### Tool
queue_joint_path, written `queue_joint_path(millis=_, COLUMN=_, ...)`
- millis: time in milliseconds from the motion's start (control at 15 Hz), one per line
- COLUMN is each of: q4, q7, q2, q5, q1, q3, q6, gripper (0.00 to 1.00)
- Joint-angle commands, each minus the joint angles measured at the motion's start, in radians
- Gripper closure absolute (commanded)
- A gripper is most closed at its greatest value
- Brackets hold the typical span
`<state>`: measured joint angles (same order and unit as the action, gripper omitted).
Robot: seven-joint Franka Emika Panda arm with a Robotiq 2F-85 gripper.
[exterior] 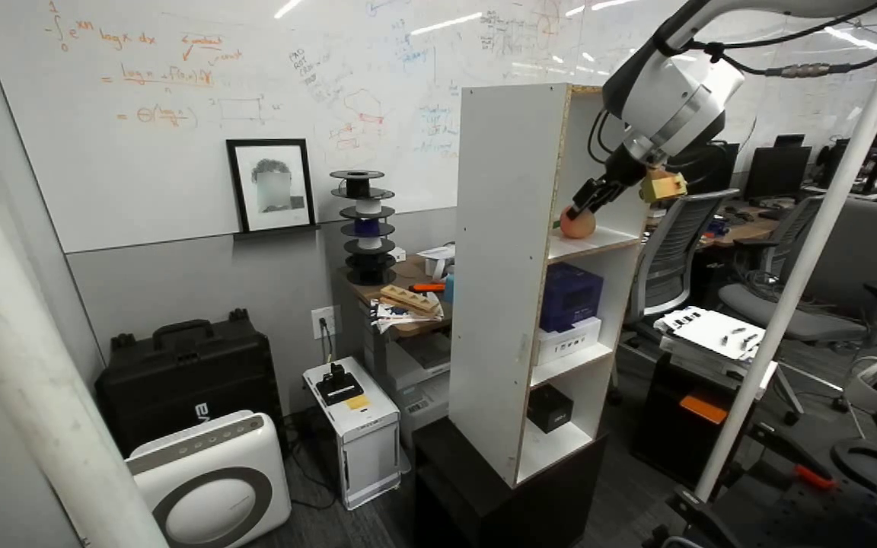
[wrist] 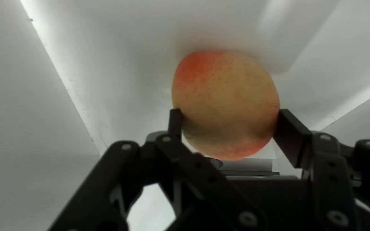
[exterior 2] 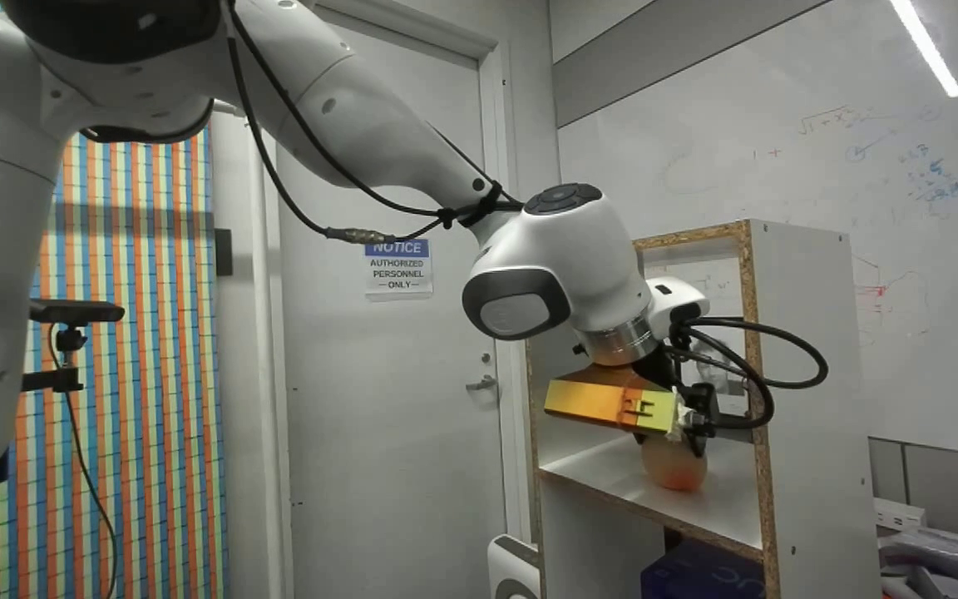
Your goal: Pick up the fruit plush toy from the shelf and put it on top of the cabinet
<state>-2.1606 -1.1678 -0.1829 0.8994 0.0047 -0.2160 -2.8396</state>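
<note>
I am holding the round, orange-red, soft-looking fruit plush toy (wrist: pixel 226 104) in the black two-jawed hand (wrist: pixel 229 115); the jaws are standing part-way apart, at the toy's width, touching both flanks. The pinch is sitting near the toy's middle, so I am judging it balanced, though the curved sides are offering little flat contact.

The toy is showing in the top compartment of the tall, narrow, white, chipboard-edged cabinet (exterior: pixel 511 266), low over the flat white shelf (exterior 2: pixel 604 476); I am not managing to tell whether it is bearing on the board or hanging just clear. The hand is slanting in through the open front, presumably because the raw-edged roof (exterior 2: pixel 691 234) is ruling out a reach from above.

In the way: the roof is blocking a direct lift, so I am expecting to draw outward first, then rise. Its upper face is not showing in either exterior view. Black looped cables (exterior 2: pixel 822 364) are passing in front of the cabinet's edge in an exterior view, possibly a snag; the boxy yellow wrist block (exterior 2: pixel 608 403) is partly screening the toy there. Below, a dark-blue box (exterior: pixel 572 293) is standing on a white carton (exterior: pixel 569 340)
</note>
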Motion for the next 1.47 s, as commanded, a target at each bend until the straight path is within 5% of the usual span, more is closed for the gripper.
queue_joint_path(millis=0, q4=0.043, q7=-0.073, q2=-0.026, q5=0.062, q1=-0.019, q3=0.013, q6=0.000, gripper=0.55)
queue_joint_path(millis=467, q4=-0.036, q7=0.152, q2=0.128, q5=-0.193, q1=-0.004, q3=-0.076, q6=0.214, gripper=0.56)
queue_joint_path(millis=533, q4=-0.040, q7=0.199, q2=0.159, q5=-0.253, q1=-0.079, q3=-0.012, q6=0.251, gripper=0.56)
queue_joint_path(millis=667, q4=-0.043, q7=0.267, q2=0.226, q5=-0.324, q1=-0.106, q3=-0.009, q6=0.357, gripper=0.56)
queue_joint_path(millis=1000, q4=-0.013, q7=0.497, q2=0.379, q5=-0.526, q1=-0.147, q3=-0.017, q6=0.783, gripper=0.56)
queue_joint_path(millis=1400, q4=0.210, q7=0.665, q2=0.488, q5=-0.509, q1=-0.138, q3=-0.044, q6=1.169, gripper=0.56)
